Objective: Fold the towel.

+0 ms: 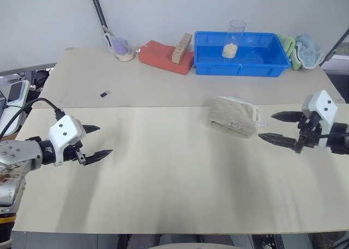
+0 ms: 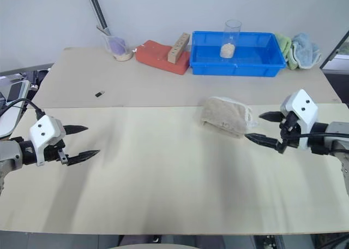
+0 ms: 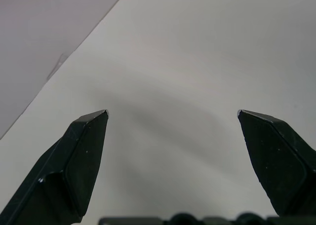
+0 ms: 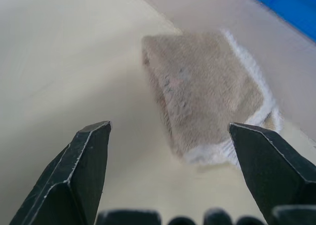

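Table (image 1: 163,194), folded towel (image 1: 233,116) layers indistinct

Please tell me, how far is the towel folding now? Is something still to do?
Done, as it looks: the towel lies folded into a small thick pad on the table, whitish edging at one end. In hand: nothing; the right gripper is open just beside the towel without touching it, and the left gripper is open far off. Left: probably nothing, unless a neater fold is wanted.

no readable text, labels, brands or numbers on anything
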